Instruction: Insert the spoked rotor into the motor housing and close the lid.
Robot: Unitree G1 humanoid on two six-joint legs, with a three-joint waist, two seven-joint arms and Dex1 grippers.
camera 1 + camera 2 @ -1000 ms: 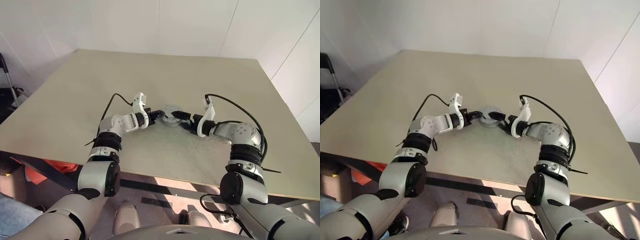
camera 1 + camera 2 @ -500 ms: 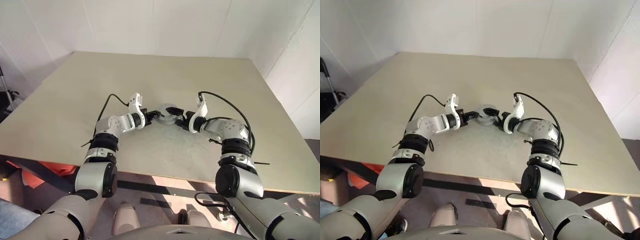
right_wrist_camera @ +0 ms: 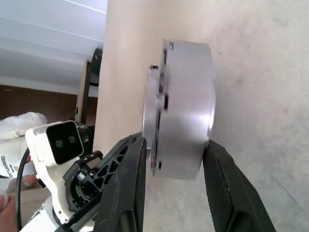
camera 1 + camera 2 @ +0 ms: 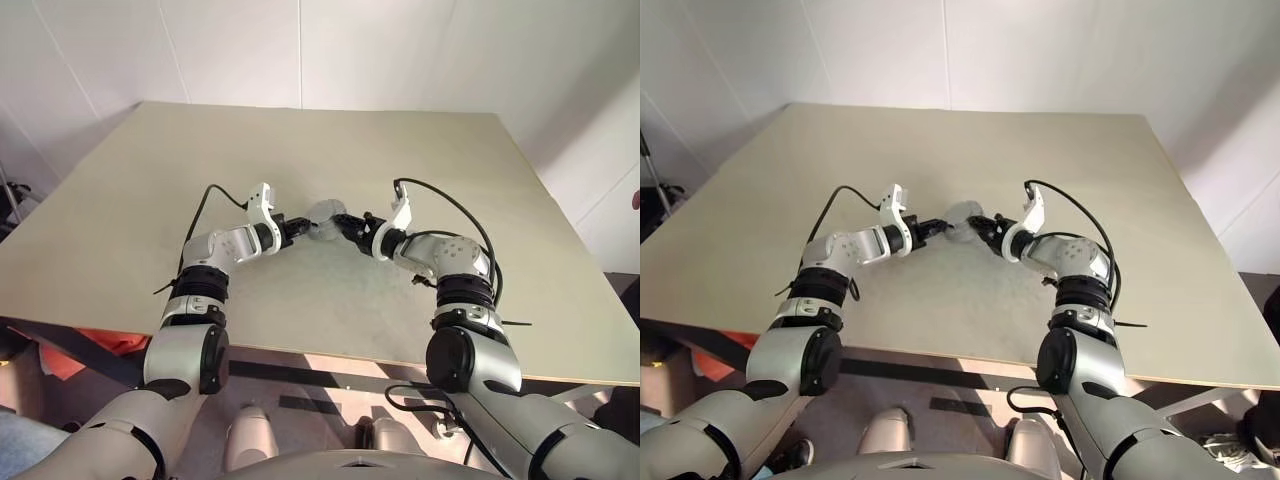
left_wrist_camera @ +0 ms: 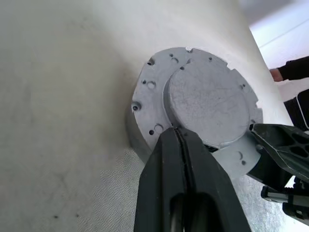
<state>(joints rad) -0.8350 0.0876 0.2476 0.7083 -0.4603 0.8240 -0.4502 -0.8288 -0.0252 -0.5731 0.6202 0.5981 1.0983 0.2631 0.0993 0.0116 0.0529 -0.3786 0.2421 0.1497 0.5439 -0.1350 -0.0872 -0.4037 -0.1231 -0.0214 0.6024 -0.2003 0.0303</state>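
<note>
A round silver-grey lid [image 5: 207, 101] with small holes and a raised centre sits on the motor housing [image 3: 188, 111], a silver drum at mid-table. My left gripper [image 5: 178, 133] is shut, its tips pressed against the rim of the lid's raised centre. From the other side my right gripper [image 3: 174, 141] straddles the drum's near edge, one finger against the lid's side and one against the base side. Seen from the head, the assembly [image 4: 322, 211] lies between both grippers. The spoked rotor is hidden.
The beige table [image 4: 400, 150] spreads wide around the assembly, with white walls behind it. A person's dark sleeve and hand [image 5: 289, 72] show beyond the table's edge. Black cables loop from both wrists over the tabletop.
The head camera has shifted. My right gripper has moved in toward the assembly and its fingers have narrowed around the drum. The left gripper has stayed shut at the lid.
</note>
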